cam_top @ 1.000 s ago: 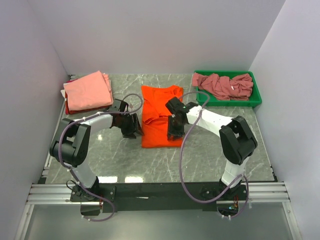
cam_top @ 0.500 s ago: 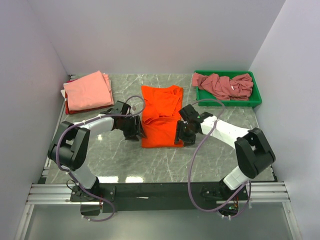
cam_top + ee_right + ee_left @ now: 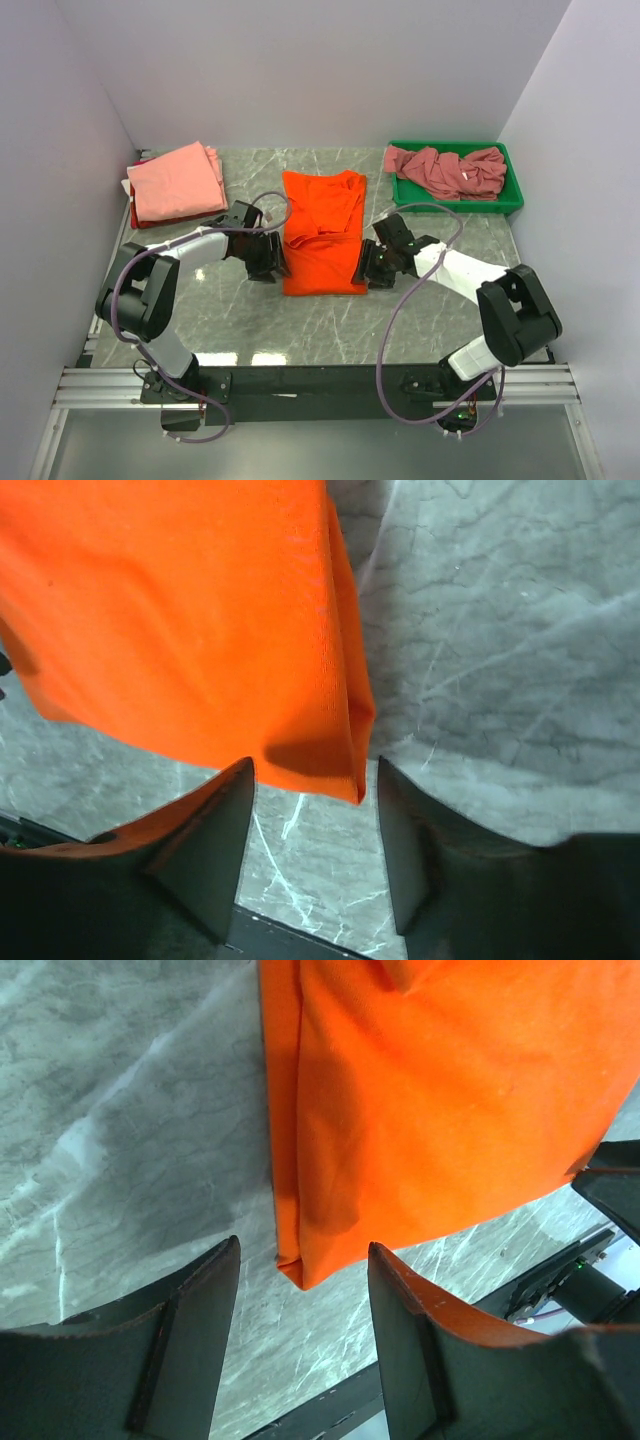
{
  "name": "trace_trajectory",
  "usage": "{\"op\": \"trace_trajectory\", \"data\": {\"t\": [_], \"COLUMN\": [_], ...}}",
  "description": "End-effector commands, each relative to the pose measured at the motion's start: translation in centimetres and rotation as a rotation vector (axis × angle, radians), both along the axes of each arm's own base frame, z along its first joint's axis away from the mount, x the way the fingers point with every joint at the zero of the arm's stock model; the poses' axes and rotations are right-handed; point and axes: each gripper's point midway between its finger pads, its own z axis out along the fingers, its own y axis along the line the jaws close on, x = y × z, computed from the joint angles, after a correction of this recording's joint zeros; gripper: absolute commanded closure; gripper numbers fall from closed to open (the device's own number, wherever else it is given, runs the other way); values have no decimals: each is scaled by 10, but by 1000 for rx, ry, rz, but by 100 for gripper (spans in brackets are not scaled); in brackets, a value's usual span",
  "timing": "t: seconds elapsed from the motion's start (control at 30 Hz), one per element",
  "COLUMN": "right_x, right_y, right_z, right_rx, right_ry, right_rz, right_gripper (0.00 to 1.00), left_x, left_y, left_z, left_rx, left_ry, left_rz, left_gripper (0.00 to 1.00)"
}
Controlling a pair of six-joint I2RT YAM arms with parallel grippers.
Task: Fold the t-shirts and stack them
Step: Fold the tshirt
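A grey marble-patterned tabletop [image 3: 300, 320] is seen from above, enclosed by pale walls. A bright orange t-shirt [image 3: 322, 225] is laid at the centre of the frame, partly folded into a tall rectangle, with its collar towards the top. The left claw [image 3: 268, 258] is positioned at the shirt's lower left edge and the right claw [image 3: 368, 266] at its lower right edge. Both claws are held open and nothing is gripped. In each wrist view, a lower corner of the orange t-shirt is seen lying flat on the tabletop between the two dark fingers. A folded salmon-pink t-shirt [image 3: 175, 180] is set on top of a small pile at the upper left of the frame, with a red edge showing beneath it. Dusty mauve t-shirts [image 3: 445, 168] are heaped, crumpled, in a green bin [image 3: 460, 206] at the upper right.
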Motion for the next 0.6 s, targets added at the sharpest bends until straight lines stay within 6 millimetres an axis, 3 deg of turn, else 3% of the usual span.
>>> {"op": "trace_trajectory", "data": {"t": [0.0,0.37,0.57], "right_x": [10,-9,-15], "right_y": [8,-4,-1], "right_z": [1,-21,-30], "right_rx": [22,-14,-4], "right_ry": [-16,45,83], "right_rz": [31,15,22], "right_gripper": [44,51,70], "left_x": [9,-1,-6], "left_y": [-2,1,5], "left_z": [20,15,9], "left_rx": [-7,-13,20], "left_ry": [-69,-58,-43], "left_rz": [-11,0,16], "left_gripper": [41,42,43]}}
